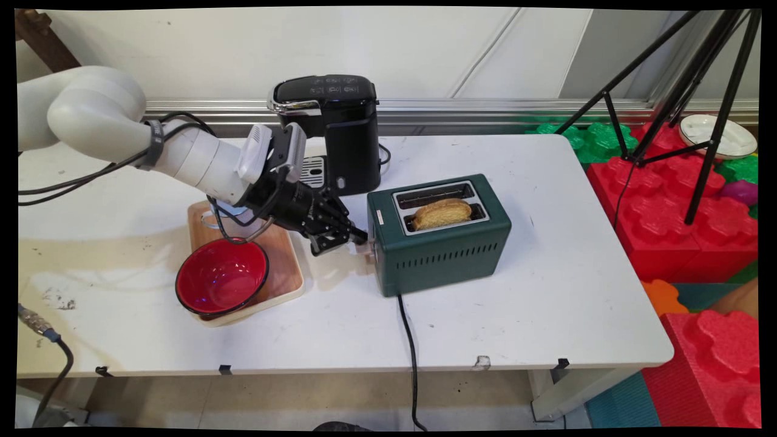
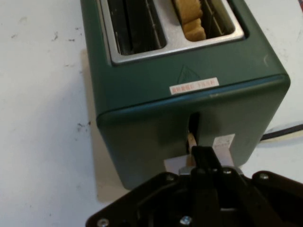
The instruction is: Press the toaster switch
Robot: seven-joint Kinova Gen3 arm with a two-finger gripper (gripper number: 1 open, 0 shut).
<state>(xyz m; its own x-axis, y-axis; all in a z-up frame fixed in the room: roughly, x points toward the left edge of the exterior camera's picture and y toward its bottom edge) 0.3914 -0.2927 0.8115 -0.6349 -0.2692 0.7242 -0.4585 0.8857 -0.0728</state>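
Pressing closed end effector [image 2: 202, 153] on toaster lever [image 2: 191, 142]

I see a white table [image 1: 546, 303], scuffed near its left side. On it stand a green toaster [image 1: 440, 255] with its black cord [image 1: 410, 340], a black coffee machine [image 1: 340, 130] behind, and a wooden tray [image 1: 285, 267] left.

Your end effector [image 2: 202, 153] covers the toaster's [image 2: 189, 94] lever, so contact cannot be told. The arm hides the tray's [image 1: 285, 267] far corner; the toast [image 2: 189, 19] is cut off above.
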